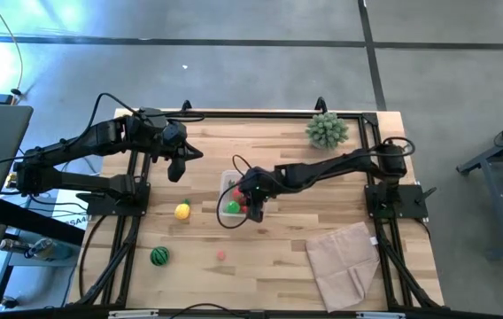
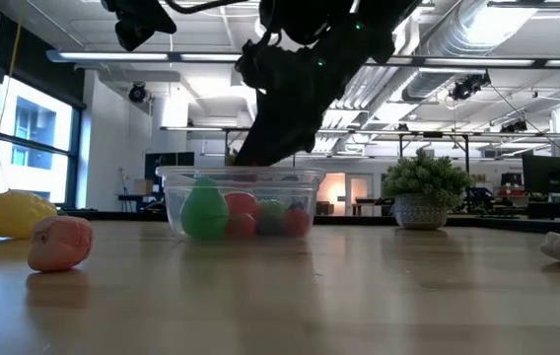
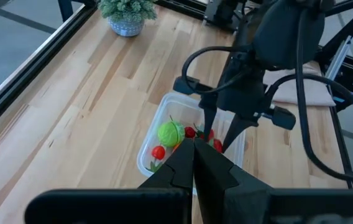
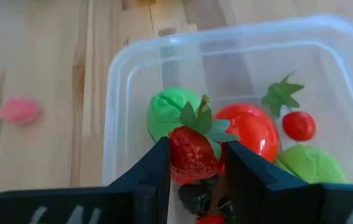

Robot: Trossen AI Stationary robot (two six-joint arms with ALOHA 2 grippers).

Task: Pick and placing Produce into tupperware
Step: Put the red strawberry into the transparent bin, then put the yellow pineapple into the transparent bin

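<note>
We view the bench from above, with the clear tupperware near its centre. The right gripper hangs directly over the open tub, its jaws clamped on a red strawberry that is not yet released. The left gripper waits at about ten o'clock of the tub, near the bench's far left edge, its jaws together and holding nothing.

Inside the tub we count a red tomato, two green rounds and a small red berry; these we judge as placed.

Three pieces remain loose on the bench: the yellow fruit just beside the tub at about eight o'clock, the green striped melon ball farther out at seven o'clock, and a small pink piece at six o'clock. The spiky plant ball and the beige cloth lie well apart from the work.

We judge the task past halfway: one release pending, three picks left.
</note>
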